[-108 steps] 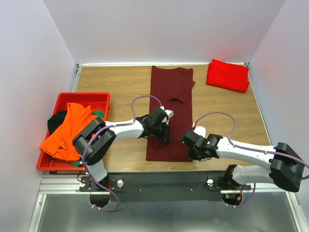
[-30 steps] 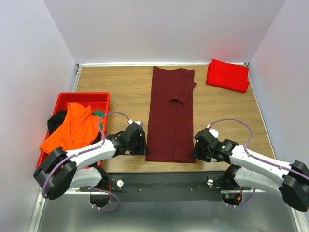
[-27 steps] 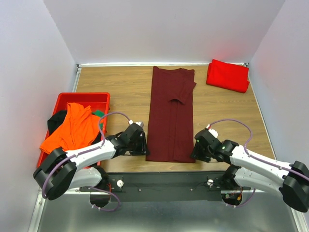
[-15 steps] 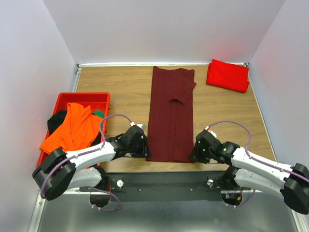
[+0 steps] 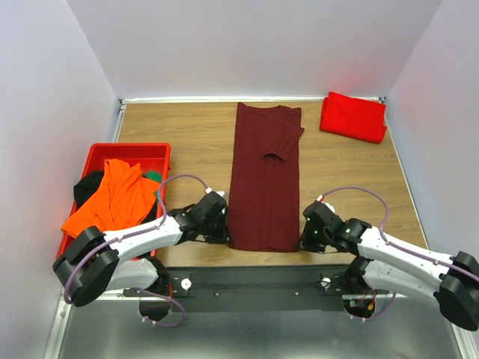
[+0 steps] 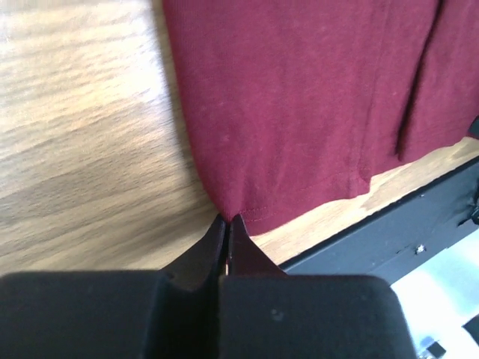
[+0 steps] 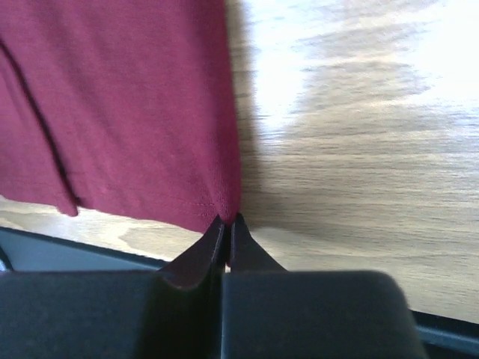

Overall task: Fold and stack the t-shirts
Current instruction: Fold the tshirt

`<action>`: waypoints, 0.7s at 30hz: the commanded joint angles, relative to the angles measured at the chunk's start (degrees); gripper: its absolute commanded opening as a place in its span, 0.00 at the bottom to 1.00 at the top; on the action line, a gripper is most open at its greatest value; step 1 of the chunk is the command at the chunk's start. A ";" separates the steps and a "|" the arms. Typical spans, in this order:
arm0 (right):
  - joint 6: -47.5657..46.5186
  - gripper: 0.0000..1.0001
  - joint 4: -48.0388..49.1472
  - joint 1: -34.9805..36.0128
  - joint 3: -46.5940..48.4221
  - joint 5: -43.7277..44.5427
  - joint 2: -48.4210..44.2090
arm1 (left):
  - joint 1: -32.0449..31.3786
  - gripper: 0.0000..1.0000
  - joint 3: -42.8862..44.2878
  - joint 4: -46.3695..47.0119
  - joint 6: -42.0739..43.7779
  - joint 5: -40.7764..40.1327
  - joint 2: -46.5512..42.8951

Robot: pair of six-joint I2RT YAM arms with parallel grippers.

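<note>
A dark maroon t-shirt (image 5: 264, 176) lies folded into a long strip down the middle of the table, hem toward me. My left gripper (image 5: 224, 233) is shut on its near left hem corner (image 6: 228, 213). My right gripper (image 5: 303, 238) is shut on the near right hem corner (image 7: 227, 215). Both corners are pinched between the fingertips, low on the wood. A bright red t-shirt (image 5: 352, 117) lies folded at the far right corner. An orange t-shirt (image 5: 109, 200) and a black one (image 5: 87, 186) are heaped in the tray.
A rigid red plastic tray (image 5: 146, 152) stands at the table's left side. The black front rail (image 5: 254, 280) runs just in front of the hem, close to both grippers. White walls close in the table on three sides.
The left gripper has moved outward, and both are now at the maroon shirt's near hem corners and shut on them. The shirt itself lies as before.
</note>
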 commanded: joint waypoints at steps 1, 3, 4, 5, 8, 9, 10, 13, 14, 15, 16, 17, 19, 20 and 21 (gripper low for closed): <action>-1.84 0.03 -1.64 -0.25 4.72 0.05 -0.15 | 0.17 0.00 7.09 -3.36 3.28 -4.13 1.11; -2.90 0.01 -1.82 -0.60 7.10 2.16 1.51 | 0.96 0.00 9.57 -3.72 4.33 -4.84 2.08; -4.38 0.01 -1.82 -0.86 8.33 3.04 2.57 | 1.40 0.00 10.54 -3.72 5.56 -5.02 2.43; -5.27 0.00 -1.82 -1.56 11.21 4.01 3.71 | 2.62 0.00 12.37 -3.20 6.09 -5.02 3.39; -8.87 0.00 -1.73 -3.75 17.19 7.08 9.16 | 4.82 0.00 15.63 -1.36 8.46 -3.71 6.20; -9.66 0.01 -1.64 -4.37 18.87 8.92 10.56 | 6.22 0.00 16.43 -1.09 8.99 -3.44 7.00; -11.41 0.01 -1.47 -5.42 20.28 9.72 13.01 | 6.93 0.00 18.44 -0.74 10.21 -3.17 7.79; -14.58 0.00 0.11 -6.92 26.35 12.98 16.89 | 9.04 0.00 21.26 0.76 11.54 -2.82 11.13; -15.29 0.00 0.72 -7.97 27.84 13.50 19.69 | 10.44 0.00 23.18 1.63 12.33 -2.21 12.01; -15.99 0.00 1.95 -8.51 30.20 14.64 21.02 | 11.24 0.00 24.25 1.90 12.60 -2.20 13.76; -16.96 0.00 2.57 -8.86 31.36 14.83 22.51 | 11.77 0.00 25.13 2.25 12.95 -2.03 14.56; -17.49 0.00 3.27 -9.82 32.41 15.00 23.83 | 12.91 0.00 27.14 2.60 13.21 -1.77 15.61; -18.63 0.01 5.20 -10.79 34.52 15.09 27.44 | 13.79 0.00 29.08 3.48 13.65 -2.03 18.51; -18.98 0.00 5.91 -11.75 35.14 14.66 28.49 | 14.75 0.00 31.01 3.66 13.91 -1.59 19.48; -19.86 0.00 7.13 -12.20 35.76 14.13 30.85 | 15.11 0.00 31.98 4.10 14.09 -1.42 21.40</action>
